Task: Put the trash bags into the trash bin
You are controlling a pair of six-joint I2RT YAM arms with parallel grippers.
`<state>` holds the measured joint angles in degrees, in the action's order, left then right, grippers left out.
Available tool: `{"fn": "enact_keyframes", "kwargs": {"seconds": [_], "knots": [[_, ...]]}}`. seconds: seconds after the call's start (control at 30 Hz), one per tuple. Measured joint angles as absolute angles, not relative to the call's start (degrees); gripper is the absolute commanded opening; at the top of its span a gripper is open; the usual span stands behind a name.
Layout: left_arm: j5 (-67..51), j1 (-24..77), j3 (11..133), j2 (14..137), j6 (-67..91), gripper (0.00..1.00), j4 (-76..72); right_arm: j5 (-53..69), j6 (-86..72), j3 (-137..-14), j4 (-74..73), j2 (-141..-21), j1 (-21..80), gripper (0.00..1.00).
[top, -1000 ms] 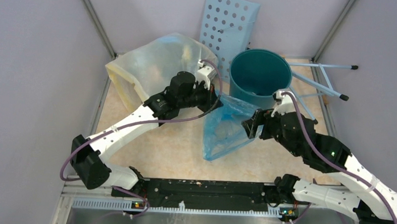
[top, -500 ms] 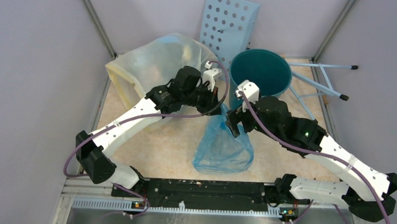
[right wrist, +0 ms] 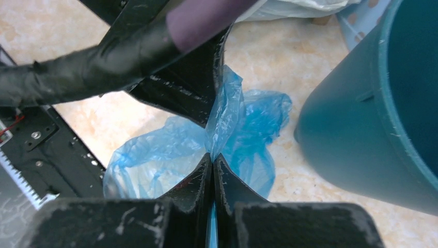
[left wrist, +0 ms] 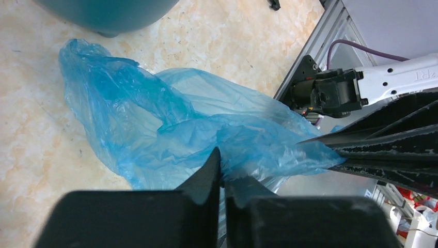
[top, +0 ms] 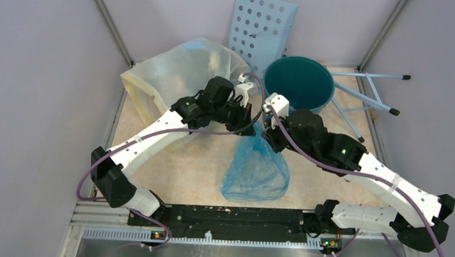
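Note:
The light-blue trash bag (top: pixel 255 170) hangs gathered at its top, its lower part resting on the floor in front of the dark-teal trash bin (top: pixel 299 88). My left gripper (top: pixel 253 122) and right gripper (top: pixel 265 133) meet at that gathered top, just left of the bin. In the left wrist view the bag (left wrist: pixel 155 124) spreads below my left gripper (left wrist: pixel 223 173), whose jaws stand nearly together with film between them. The right wrist view shows my right gripper (right wrist: pixel 213 156) shut on a fold of the bag (right wrist: pixel 155 160), with the bin (right wrist: pixel 351 119) close at right.
A large whitish bag (top: pixel 175 74) lies behind the left arm. A pale-blue perforated panel (top: pixel 261 28) leans at the back wall. Light-blue rods with black tips (top: pixel 371 91) lie right of the bin. A black rail (top: pixel 227 215) runs along the near edge.
My right gripper has moved left from the bag's right side to its top beside the left gripper and shut on it. The bag went from hanging from my left gripper to hanging gathered between both grippers.

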<state>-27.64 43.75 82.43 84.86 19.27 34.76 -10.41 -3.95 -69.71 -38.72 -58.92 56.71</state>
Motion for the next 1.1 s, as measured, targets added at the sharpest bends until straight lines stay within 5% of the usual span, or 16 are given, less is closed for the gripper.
{"fn": "enact_keyframes", "kwargs": {"seconds": [0.1,0.5,0.93,1.03,1.1], "knots": [[-27.7,43.7,81.8,84.4,18.8,0.46,34.0,-12.1,-4.8,-69.7,-38.3,-58.8,56.7,0.00],[-25.4,43.7,67.3,69.3,17.9,0.93,23.1,-10.5,-13.4,-69.7,-36.4,-58.8,52.4,0.00],[-20.3,43.7,51.4,63.8,19.6,0.86,14.3,-6.1,-14.2,-69.9,-35.9,-59.5,49.9,0.00],[-20.0,43.7,51.3,64.4,19.7,0.76,13.4,-5.5,-14.2,-69.9,-35.9,-59.5,49.8,0.00],[-19.8,43.6,51.5,66.0,20.1,0.60,13.3,-5.2,-14.2,-69.9,-35.9,-59.5,49.7,0.00]]}}
